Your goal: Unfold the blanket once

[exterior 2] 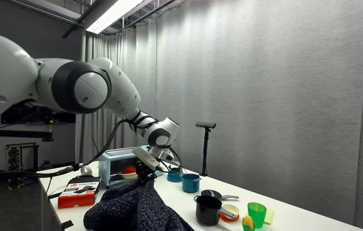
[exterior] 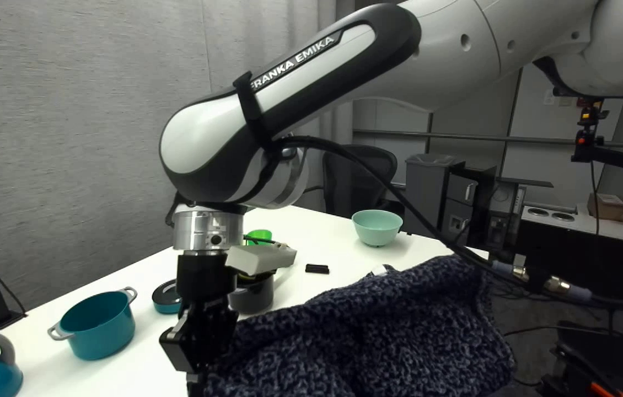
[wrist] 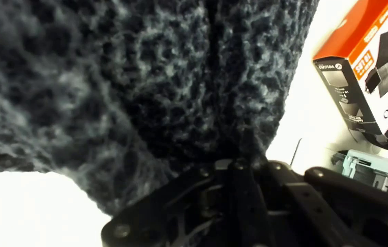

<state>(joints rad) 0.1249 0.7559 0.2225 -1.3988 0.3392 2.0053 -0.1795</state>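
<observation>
Blanket (exterior 2: 151,208): one, tented over the table (exterior 2: 181,201)
Gripper (exterior 2: 146,178): one, I'm pinching the blanket
Velcro box (exterior 2: 77,195): one, by the table edge
Open room: bare table between blanket and one black saucepan (exterior 2: 207,211)

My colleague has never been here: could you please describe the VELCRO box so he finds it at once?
In an exterior view, find the white table, then the light-blue toaster oven on it. To its left lies the VELCRO box, beside the dark blanket. Unlike both neighbours, it shows lettering and an orange end.
</observation>
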